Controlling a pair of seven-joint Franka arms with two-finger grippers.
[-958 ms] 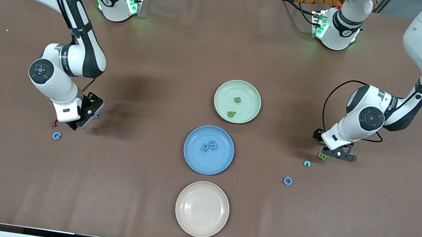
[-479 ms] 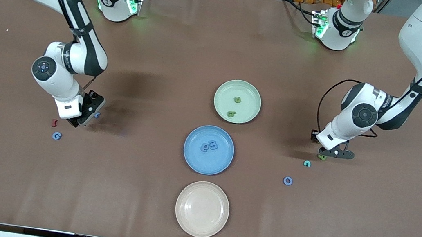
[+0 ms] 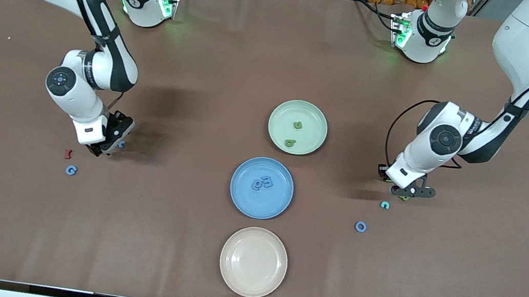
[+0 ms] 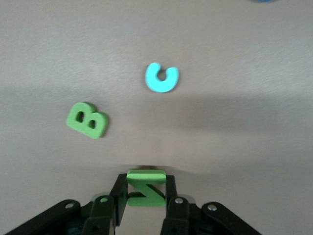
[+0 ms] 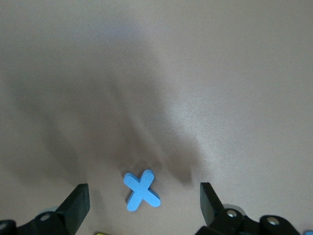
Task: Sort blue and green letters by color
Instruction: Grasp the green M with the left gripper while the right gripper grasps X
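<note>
**Left arm has a green letter in hand; right arm lines up on a blue one**

Nearest the front camera, the pink plate (image 3: 253, 263) holds nothing. A little farther off, a blue O (image 3: 360, 227) lies loose toward the left arm's end of the table. A blue G (image 3: 71, 170) lies loose toward the right arm's end, with a red letter (image 3: 68, 154) just beside it.

The blue plate (image 3: 237, 196) in the middle holds two blue letters (image 3: 262, 183).

Over the last second the left gripper (image 3: 411, 192) has drifted toward the table's centre. Its fingers are clamped on a green Z (image 4: 145, 188), which the left wrist view shows pinched between them. A green B (image 4: 88, 120) and a teal C (image 3: 384, 205) lie on the table below it. The B will likely be the next one for this arm. The Z probably goes to the green plate next.

The right gripper (image 3: 107, 144) has edged slightly away from the camera and now sits with its fingers spread either side of a blue X (image 5: 142, 190) (not touching it yet). A squeeze looks like the next move, though the X sits a little off-centre toward one finger.

Farthest off, the green plate (image 3: 312, 119) holds two green letters (image 3: 297, 125).
</note>
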